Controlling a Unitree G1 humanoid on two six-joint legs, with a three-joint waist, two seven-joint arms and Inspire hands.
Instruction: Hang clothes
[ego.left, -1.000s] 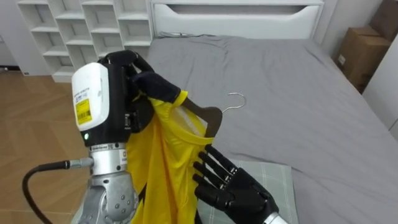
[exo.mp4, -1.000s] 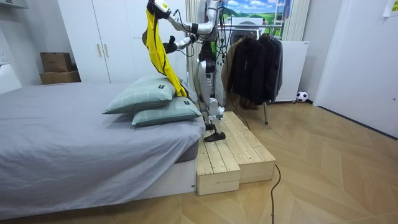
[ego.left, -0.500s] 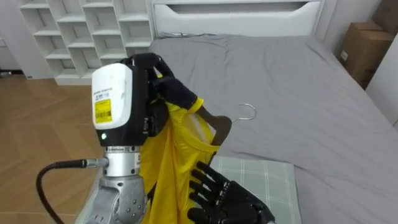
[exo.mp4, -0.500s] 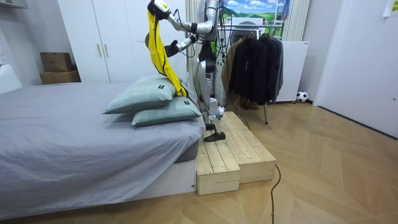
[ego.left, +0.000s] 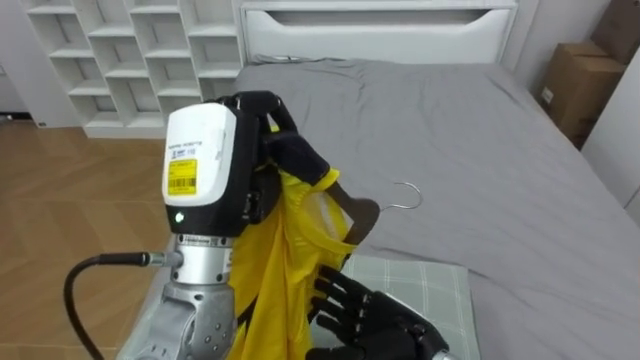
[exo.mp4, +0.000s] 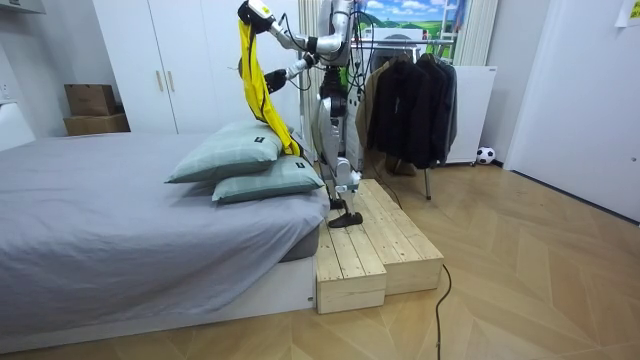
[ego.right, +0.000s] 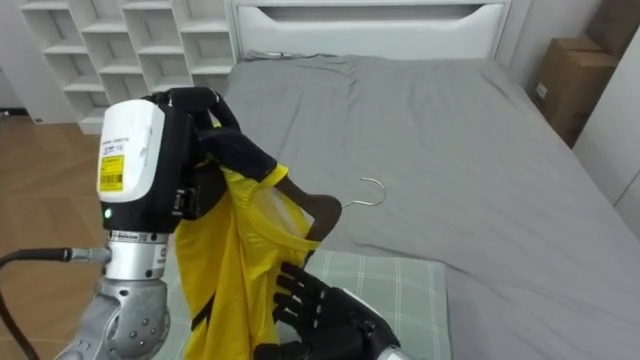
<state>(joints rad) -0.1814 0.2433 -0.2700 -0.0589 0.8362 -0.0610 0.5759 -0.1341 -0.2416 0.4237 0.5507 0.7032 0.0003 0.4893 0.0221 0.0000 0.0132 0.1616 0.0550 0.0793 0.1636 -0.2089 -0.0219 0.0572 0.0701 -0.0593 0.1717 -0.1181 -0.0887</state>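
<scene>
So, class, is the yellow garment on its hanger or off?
On: the yellow garment drapes over the dark hanger, gripped in the left hand.

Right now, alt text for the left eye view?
The left robot hand holds up a yellow shirt, gripping the cloth at its top, with a wooden hanger inside the neck and its hook poking out to the right. The right robot hand, open, sits low beside the shirt, above a grey bed.

Left hand (ego.left: 298, 152) raised, clenched, right hand (ego.left: 385, 322) splayed
</scene>
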